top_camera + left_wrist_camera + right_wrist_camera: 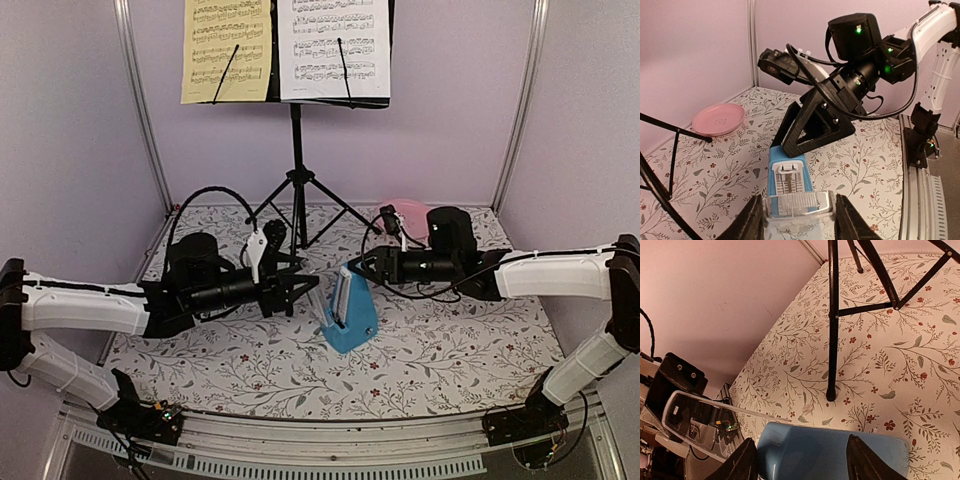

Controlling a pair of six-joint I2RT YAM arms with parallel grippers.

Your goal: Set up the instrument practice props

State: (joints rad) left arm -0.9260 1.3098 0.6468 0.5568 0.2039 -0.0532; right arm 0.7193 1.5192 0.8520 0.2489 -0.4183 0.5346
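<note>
The black music stand (297, 150) stands at the back with a pale-yellow sheet (227, 45) and a white sheet (333, 40) on its desk. The blue metronome (352, 318) stands upright mid-table; it also shows in the left wrist view (786, 172) and the right wrist view (835, 452). My right gripper (350, 271) (802, 460) is open around the metronome's top from the right. My left gripper (308, 295) (799, 212) is shut on the metronome's clear front cover (797, 204), held just off its face.
A pink round plate (408, 214) (718, 119) lies at the back right, behind the right arm. The stand's tripod legs (832, 320) spread over the floral tablecloth behind the metronome. Walls close in the left, back and right sides.
</note>
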